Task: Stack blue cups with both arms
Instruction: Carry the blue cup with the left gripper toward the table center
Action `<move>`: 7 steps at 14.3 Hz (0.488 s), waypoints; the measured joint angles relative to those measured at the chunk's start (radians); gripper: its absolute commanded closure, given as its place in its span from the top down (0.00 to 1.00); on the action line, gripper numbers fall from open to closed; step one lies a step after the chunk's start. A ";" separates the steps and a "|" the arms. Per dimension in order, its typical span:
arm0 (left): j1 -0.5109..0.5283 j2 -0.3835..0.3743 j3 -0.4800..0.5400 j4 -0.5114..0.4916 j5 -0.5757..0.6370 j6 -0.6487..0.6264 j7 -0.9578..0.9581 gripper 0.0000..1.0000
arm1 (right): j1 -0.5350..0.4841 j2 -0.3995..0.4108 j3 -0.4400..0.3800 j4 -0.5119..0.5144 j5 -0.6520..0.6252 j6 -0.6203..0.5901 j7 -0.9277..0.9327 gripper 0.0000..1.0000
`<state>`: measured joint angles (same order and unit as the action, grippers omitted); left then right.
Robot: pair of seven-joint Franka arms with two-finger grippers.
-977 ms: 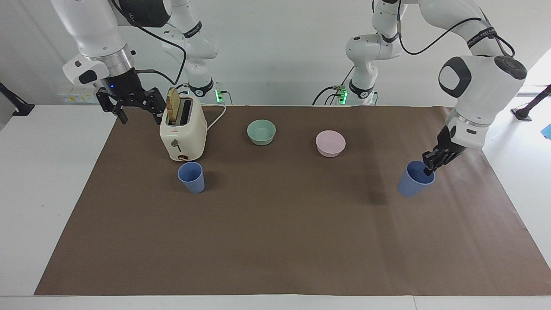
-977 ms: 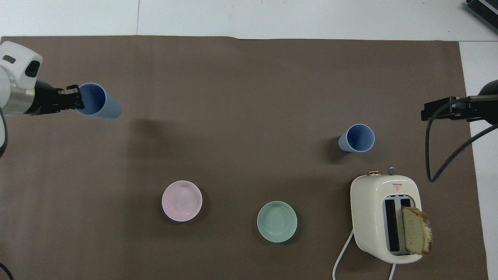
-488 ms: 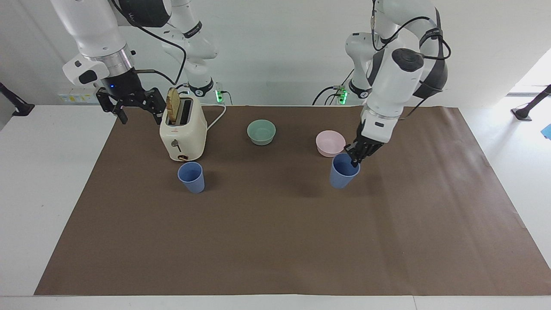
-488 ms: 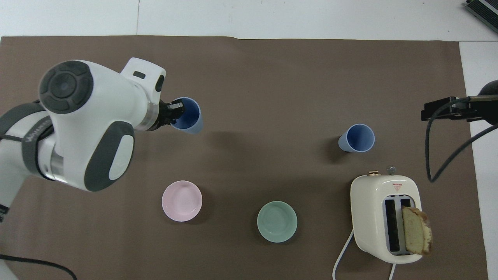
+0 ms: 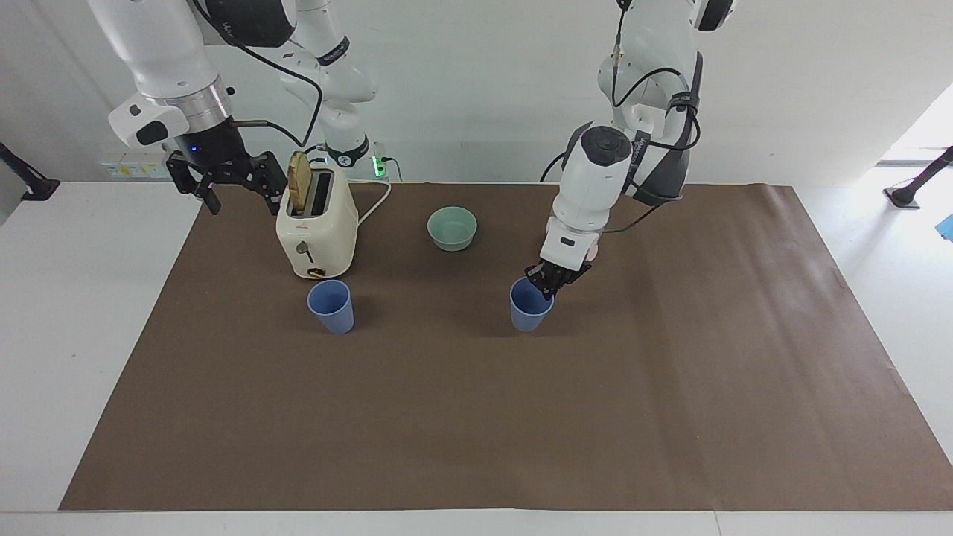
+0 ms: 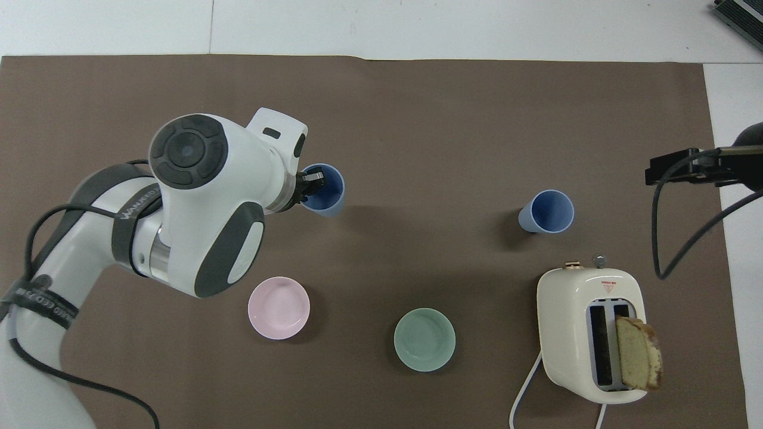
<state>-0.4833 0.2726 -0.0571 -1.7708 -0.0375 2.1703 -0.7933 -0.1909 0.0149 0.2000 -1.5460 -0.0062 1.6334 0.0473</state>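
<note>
Carrying 1 blue cup (image 5: 528,307) by its rim, my left claw (image 5: 549,285) is now travelling over the middle of the desk (image 5: 476,417), having crossed from the left arm's end of the brown mat within the last second. Its tips are pinched together on the cup's wall, 1 inside the mouth and 1 outside. From the facing view I am guessing the cup is hanging just above the mat rather than resting on it, though I cannot be sure of the gap.

Meanwhile the second blue cup (image 5: 330,305) is standing upright just in front of the toaster (image 5: 316,223), toward the right arm's end. My right claw (image 5: 227,179) is waiting beside the toaster with its fingers spread apart, holding nothing.

By my reckoning, the pickup is done and the carry is roughly halfway. I am still needing to close the gap between the 2 cups, line 1 up over the other and lower it in.
</note>
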 measured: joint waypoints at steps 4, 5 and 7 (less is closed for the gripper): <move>-0.027 0.028 0.000 0.000 0.015 0.051 -0.024 0.00 | 0.000 0.000 0.000 -0.001 0.000 0.000 0.000 1.00; -0.030 0.035 0.000 0.000 0.015 0.060 -0.025 0.00 | 0.000 0.000 0.000 -0.001 0.000 0.000 0.000 1.00; -0.031 0.045 0.002 0.000 0.015 0.075 -0.025 0.00 | 0.000 0.000 0.000 -0.001 0.000 0.000 0.000 1.00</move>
<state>-0.5147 0.3176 -0.0553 -1.7706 -0.0223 2.2451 -0.8186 -0.1909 0.0145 0.2000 -1.5468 -0.0062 1.6333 0.0473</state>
